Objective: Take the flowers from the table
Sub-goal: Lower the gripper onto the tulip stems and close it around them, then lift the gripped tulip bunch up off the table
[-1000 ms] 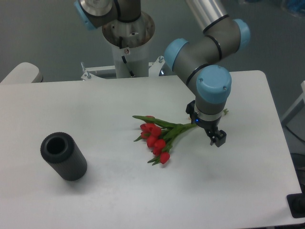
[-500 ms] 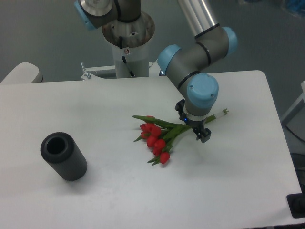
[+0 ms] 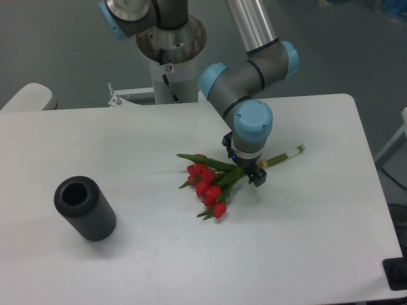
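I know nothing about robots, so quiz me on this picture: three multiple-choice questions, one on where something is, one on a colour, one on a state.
1. Where is the pincer?
A. Over the stems of the flowers
B. Above the dark cylinder
C. Off the table

2. What colour are the blooms?
A. Yellow
B. Red
C. White

3. How are the flowers?
A. Standing in the cylinder
B. Hanging in the air
C. Lying flat on the table

Answers: 1 A, the arm's tip sits right above the green stems. 2 B, the heads are bright red. 3 C, the bunch rests on the white top, pale stem ends pointing right.
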